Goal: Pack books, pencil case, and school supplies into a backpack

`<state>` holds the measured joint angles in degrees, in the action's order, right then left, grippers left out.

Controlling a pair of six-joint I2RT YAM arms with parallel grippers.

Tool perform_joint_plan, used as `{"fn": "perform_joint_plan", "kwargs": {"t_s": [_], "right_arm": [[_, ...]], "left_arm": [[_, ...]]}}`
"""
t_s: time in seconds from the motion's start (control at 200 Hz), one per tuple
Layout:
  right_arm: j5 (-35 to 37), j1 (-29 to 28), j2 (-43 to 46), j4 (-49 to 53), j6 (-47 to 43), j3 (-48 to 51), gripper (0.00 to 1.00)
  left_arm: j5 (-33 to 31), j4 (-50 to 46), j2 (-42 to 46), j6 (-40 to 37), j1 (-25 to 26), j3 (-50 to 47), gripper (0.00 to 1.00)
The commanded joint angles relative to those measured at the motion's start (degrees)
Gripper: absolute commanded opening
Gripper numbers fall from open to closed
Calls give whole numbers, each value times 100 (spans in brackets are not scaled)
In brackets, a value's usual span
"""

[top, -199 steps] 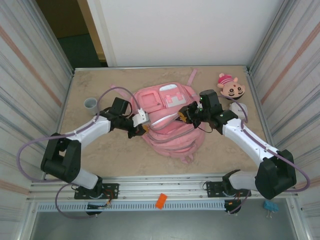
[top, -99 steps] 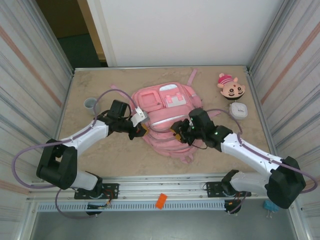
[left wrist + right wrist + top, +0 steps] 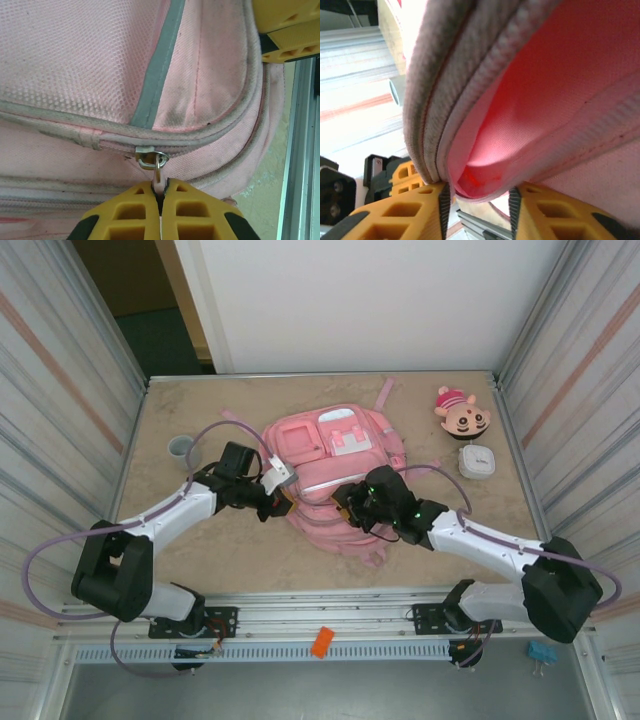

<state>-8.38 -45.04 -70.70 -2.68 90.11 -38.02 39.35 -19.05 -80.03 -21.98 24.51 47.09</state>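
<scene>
zip pull [image 3: 158, 175]: its lower end vanishes between the closed jaws of the left gripper [image 3: 161, 202].
backpack [image 3: 100, 65]: runs off the top, left and bottom edges at the left wrist.
backpack interior [image 3: 530, 115]: a pink blur, contents unreadable.
grey cup [image 3: 396, 90]: partly hidden behind the backpack's rim.
white object [image 3: 477, 461]: beside the doll head [image 3: 463, 415], too small to identify.

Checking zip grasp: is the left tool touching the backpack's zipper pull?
Touching. Left wrist view: the left tool is shut on the zipper pull, its tab pinched between the fingertips.
</scene>
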Motion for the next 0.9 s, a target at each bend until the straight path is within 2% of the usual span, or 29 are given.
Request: {"fn": "perform_joint_plan", "kwargs": {"t_s": [0.0,0.16,0.341,0.561,0.697,0.732,0.787,0.897], "right_arm": [[213,-49,-238,-476,96,-145,30],[176,-51,-596,-828,104,-270,22],[-8,-45,-1135,-1249,120,-548,19],[-142,-51,-1482,-1205,-91,-965,18],[-223,-16,-1322,-844,-206,-962,23],[-234,3,-1224,-648,-265,-959,28],[-258,18,-1030,-211,-430,-972,34],[-233,46,-521,1100,-1012,-1146,37]], "left_arm": [[316,-288,215,148,115,59,0],[319,-332,387,326,326,12,0],[426,-347,597,583,580,-21,0],[141,-98,586,1096,1062,20,0],[-185,461,469,1828,1170,-48,0],[-312,602,479,2007,1172,-64,4],[-486,686,541,2119,1170,-61,16],[-594,477,857,1729,1157,15,37]]}}
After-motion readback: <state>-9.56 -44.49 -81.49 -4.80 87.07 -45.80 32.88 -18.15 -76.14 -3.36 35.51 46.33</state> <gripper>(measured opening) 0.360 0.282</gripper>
